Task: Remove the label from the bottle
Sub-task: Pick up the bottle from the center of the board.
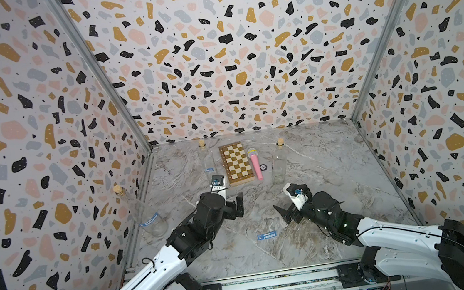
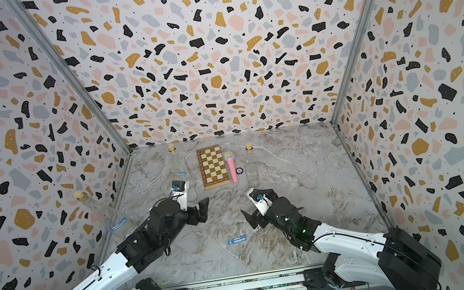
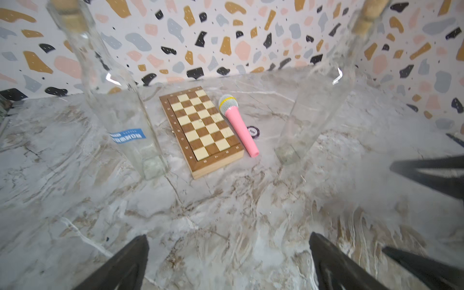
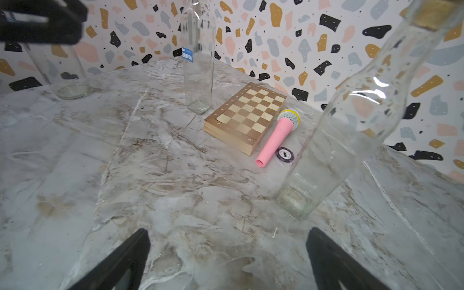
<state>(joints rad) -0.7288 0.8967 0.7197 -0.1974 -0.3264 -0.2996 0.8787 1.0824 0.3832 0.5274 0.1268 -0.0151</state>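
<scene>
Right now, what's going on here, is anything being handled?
Nothing is held. The left hand and the right hand are both open and empty, hovering over the marble table in front of the bottles. One blue label lies loose on the table between the arms, and the bare bottle right of the pink microphone carries none. The bottle beside the chessboard and the bottle by the left wall each show a blue label, so peeling looks partly done.
</scene>
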